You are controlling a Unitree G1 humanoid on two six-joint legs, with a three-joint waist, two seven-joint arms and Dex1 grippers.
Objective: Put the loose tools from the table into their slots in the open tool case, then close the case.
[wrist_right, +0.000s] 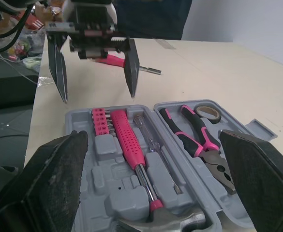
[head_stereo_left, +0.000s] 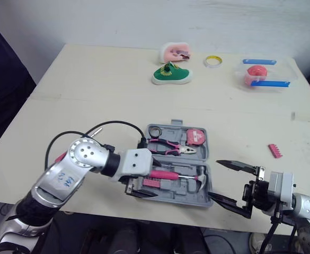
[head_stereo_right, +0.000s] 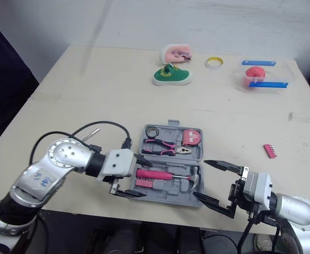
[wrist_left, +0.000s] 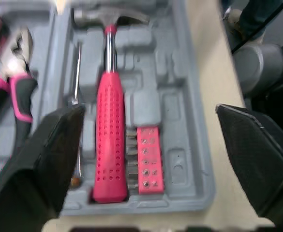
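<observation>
The grey tool case (head_stereo_left: 176, 197) lies open near the table's front edge. It holds a pink hammer (head_stereo_left: 165, 174), pliers (head_stereo_left: 168, 147), a tape measure (head_stereo_left: 196, 136) and a pink bit holder (wrist_left: 148, 159). My left gripper (head_stereo_left: 147, 177) hangs open over the case's near left end, above the hammer handle (wrist_left: 107, 135). Just right of the case, my right gripper (head_stereo_left: 226, 182) is open and empty. A loose pink bit strip (head_stereo_left: 274, 151) lies on the table to the right. A pink-handled screwdriver (wrist_right: 117, 60) lies behind my left arm, its shaft (head_stereo_left: 94, 132) showing.
At the far side stand a green shoe (head_stereo_left: 170, 74), a pink toy (head_stereo_left: 176, 53), a yellow tape ring (head_stereo_left: 213, 61) and a clear box (head_stereo_left: 263, 74) with a red object. The table's front edge runs just below the case.
</observation>
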